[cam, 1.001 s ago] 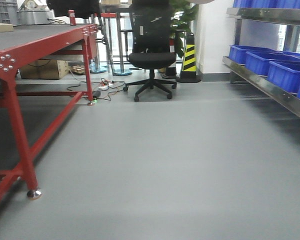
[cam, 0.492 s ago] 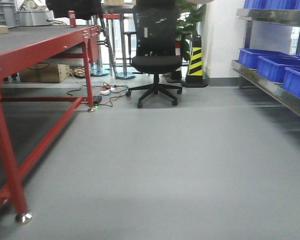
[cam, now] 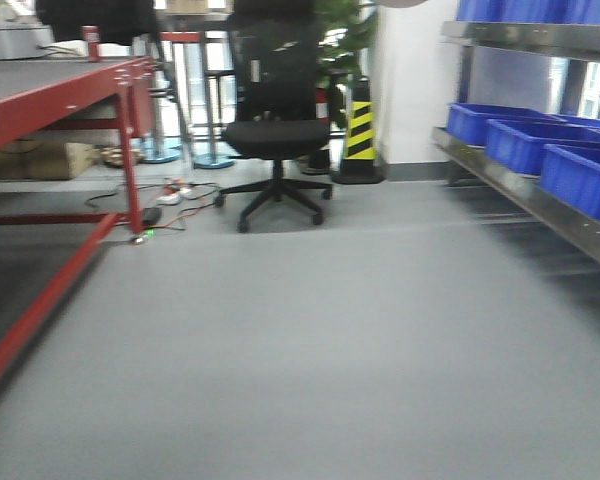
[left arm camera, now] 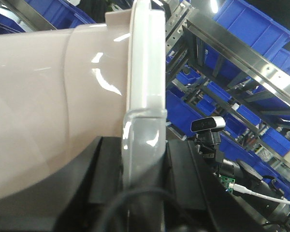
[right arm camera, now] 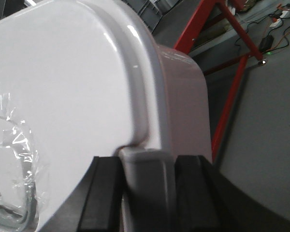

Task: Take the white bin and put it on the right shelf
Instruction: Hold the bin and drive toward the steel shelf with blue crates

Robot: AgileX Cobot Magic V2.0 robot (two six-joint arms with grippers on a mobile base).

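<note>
The white bin (left arm camera: pixel 48 106) rests on no surface, carried between the arms; the left gripper (left arm camera: pixel 142 162) is clamped on its lid rim at one end, the right gripper (right arm camera: pixel 147 176) on the other. This looks like the carrying step; the right shelf (cam: pixel 540 200) runs along the right side of the front view, blue crates (cam: pixel 580 170) behind its front rail. Next, I judge, the base must face it and both arms lift level over that rail.
</note>
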